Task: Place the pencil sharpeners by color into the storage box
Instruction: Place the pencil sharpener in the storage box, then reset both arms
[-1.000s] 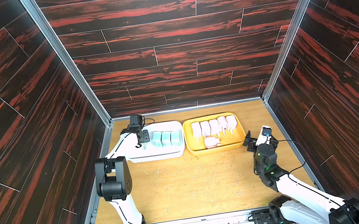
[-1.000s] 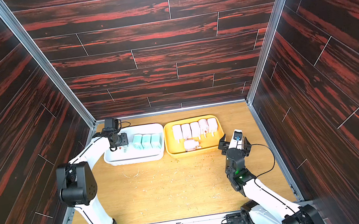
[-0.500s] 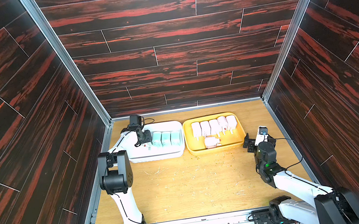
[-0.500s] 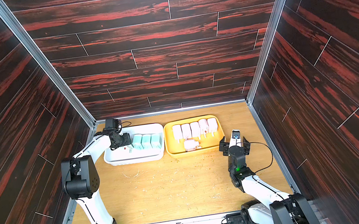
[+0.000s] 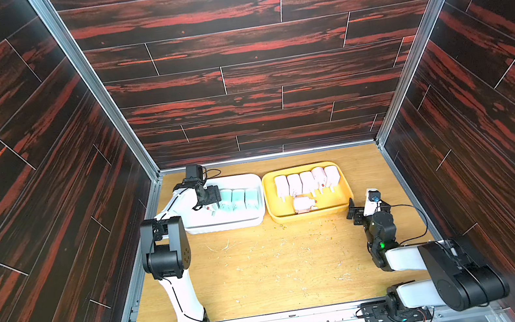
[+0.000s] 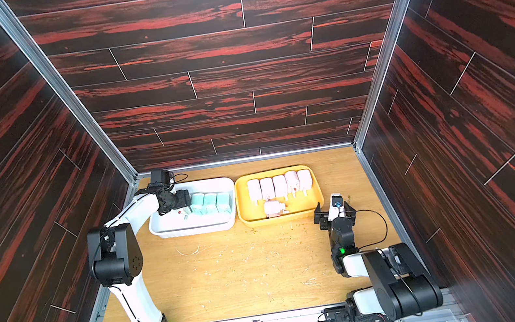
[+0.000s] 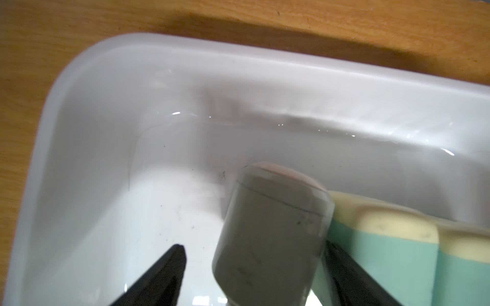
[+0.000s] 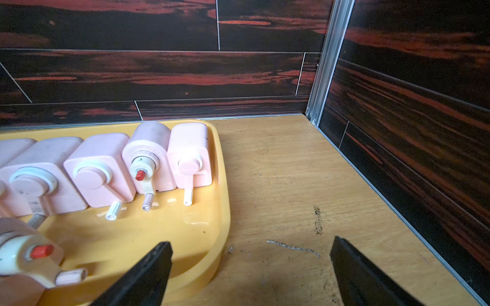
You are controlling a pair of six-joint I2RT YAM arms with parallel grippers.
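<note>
Glossy white tray holds rounded mint sharpeners; left hand spread around one, perhaps touching. Right hand gapes empty over scuffed wooden bench.

No text, label, brand, number or sign can be read in any of the views. The pink pencil sharpeners and the yellow tray are seen close in the right wrist view, and no lettering is made out on them. The white tray and the mint green pencil sharpeners in the left wrist view are likewise unmarked where shown. Nothing legible is found in the top views either.
</note>
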